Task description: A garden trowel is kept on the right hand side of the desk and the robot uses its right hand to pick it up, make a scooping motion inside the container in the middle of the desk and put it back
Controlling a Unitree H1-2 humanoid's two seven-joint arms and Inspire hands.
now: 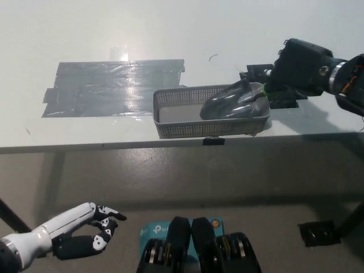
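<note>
A grey mesh container stands at the desk's front edge, near the middle. My black right hand hovers just right of it, shut on the garden trowel. The trowel's grey metal blade lies low inside the container's right half, tip pointing left; a bit of green handle shows at the hand. My white left hand rests below the desk at the lower left, fingers loosely apart and holding nothing.
A wide patch of grey tape covers the desk left of the container. A black mat lies on the desk under my right hand. The desk's front edge runs across the middle of the view.
</note>
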